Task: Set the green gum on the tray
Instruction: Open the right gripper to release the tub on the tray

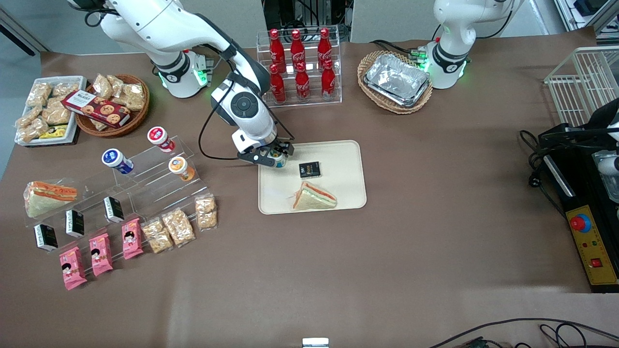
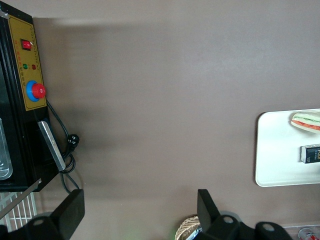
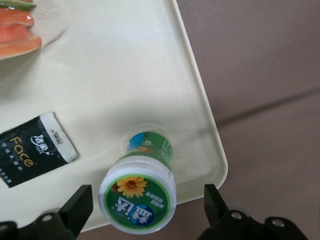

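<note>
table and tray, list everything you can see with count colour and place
tray: 1, cream, mid-table
green gum: 1, green-rimmed lid, standing on the tray's corner nearest the working arm
black packet: 1, on the tray beside the gum
sandwich: 1, wrapped, on the tray nearer the front camera
cola bottles: 6, red, in a clear rack
foil trays: silver stack in a wicker basket
gum bottles: 3, red, blue and orange lids, on a clear stand
pink packets: 3, in front of the stand
control box: 1, yellow-faced, parked arm's end
gripper: 1, black fingers open either side of the gum, not touching it
</note>
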{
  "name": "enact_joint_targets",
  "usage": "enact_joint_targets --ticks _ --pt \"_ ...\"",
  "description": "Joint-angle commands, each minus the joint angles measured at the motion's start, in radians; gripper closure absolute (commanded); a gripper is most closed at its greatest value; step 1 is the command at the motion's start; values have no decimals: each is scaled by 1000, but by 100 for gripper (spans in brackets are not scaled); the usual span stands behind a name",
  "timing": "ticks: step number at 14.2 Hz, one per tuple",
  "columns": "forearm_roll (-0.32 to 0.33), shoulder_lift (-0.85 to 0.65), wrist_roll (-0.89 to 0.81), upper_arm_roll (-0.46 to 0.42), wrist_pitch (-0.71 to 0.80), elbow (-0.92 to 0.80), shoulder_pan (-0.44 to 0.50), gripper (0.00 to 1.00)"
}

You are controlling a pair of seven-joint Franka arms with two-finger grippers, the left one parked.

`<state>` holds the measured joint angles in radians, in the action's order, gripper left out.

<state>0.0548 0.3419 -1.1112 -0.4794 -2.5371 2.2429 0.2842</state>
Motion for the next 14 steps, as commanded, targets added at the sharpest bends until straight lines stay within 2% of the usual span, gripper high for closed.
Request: enact_joint_targets --ticks 1,4,8,9,11,14 --pt "28 12 -24 2 -12 -9 -3 1" --pt "27 -75 -4 1 35 -16 -42 1" --pt "11 -208 115 11 444 -173 -74 1" --pt "-12 -239 149 25 512 -215 -88 1" --pt "-67 -293 274 100 637 -287 -91 1" --pt "-78 -380 477 246 785 -339 -89 1"
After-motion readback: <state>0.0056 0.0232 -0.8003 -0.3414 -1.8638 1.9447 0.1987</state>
